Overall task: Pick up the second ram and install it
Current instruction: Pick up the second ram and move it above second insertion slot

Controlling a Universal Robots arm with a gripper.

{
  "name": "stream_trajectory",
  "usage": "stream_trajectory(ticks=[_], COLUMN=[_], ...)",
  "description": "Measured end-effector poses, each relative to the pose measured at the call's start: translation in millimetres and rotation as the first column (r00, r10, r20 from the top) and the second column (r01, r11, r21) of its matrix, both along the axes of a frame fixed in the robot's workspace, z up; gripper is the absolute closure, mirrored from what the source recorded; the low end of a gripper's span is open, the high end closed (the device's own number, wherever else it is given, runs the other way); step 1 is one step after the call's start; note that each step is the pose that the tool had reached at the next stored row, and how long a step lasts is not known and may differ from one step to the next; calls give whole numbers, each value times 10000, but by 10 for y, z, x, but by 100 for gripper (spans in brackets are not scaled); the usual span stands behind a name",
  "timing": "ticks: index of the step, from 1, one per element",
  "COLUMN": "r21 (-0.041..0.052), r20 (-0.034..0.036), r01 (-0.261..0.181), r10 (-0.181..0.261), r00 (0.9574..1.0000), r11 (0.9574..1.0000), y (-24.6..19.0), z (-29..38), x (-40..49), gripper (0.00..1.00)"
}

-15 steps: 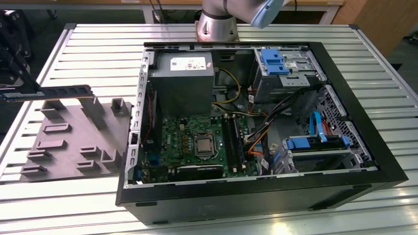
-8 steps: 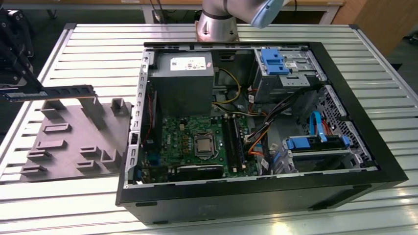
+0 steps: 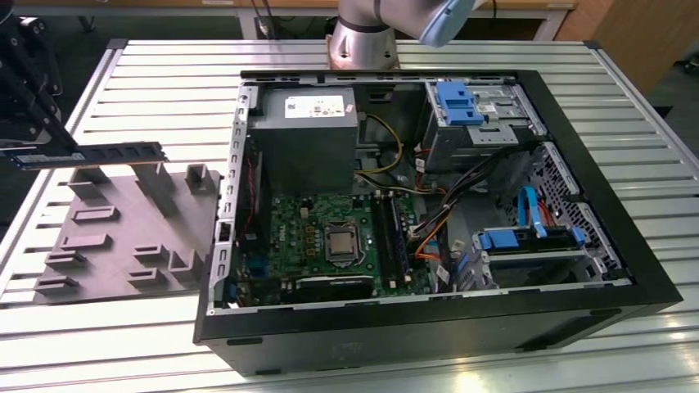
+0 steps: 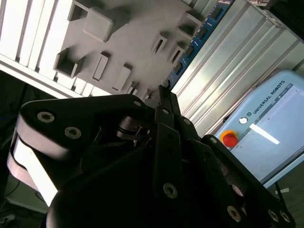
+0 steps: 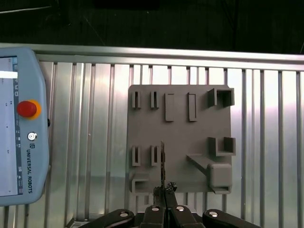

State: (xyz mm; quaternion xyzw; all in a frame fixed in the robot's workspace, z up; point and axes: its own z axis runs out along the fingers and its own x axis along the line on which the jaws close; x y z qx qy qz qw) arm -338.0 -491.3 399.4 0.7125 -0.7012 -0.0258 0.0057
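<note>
The pincer (image 5: 165, 192) is clenching on the second ram (image 3: 104, 154), its two dark fingers pressing together near the middle of the board. In the first wrist view the board is running edge-on straight out from the fingertips as a thin dark line. In the exterior view it is lying level and lengthwise, with one end reaching towards the computer case (image 3: 437, 327).

Directly beneath the board, the grey holder (image 3: 110, 246) is sitting on the slatted metal surface (image 3: 142, 74), its posts and small pockets showing below. The board is appearing to hang well above the holder's tall posts rather than resting in a pocket, though the gap between them is hard to judge.

So the picking up is looking done: the board is in the grasp and off the holder. The installing is not done. The board is hovering well apart from the motherboard (image 3: 300, 221), which is lying inside the open case towards the exterior view's right. The long black memory slots (image 3: 389, 237) are lying beside the processor socket. Whether one of them is already carrying a board I cannot tell.

Further out, a pale blue teach pendant (image 5: 19, 156) is lying on the surface beside the holder, away from the work.
</note>
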Motion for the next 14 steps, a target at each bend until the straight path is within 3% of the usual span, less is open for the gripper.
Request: stream_trajectory(ticks=[14], r21=[1], r20=[0], r01=[0], r10=[0], r00=[10000], r11=[10000], y=[0], z=[0], x=[89], gripper=[88])
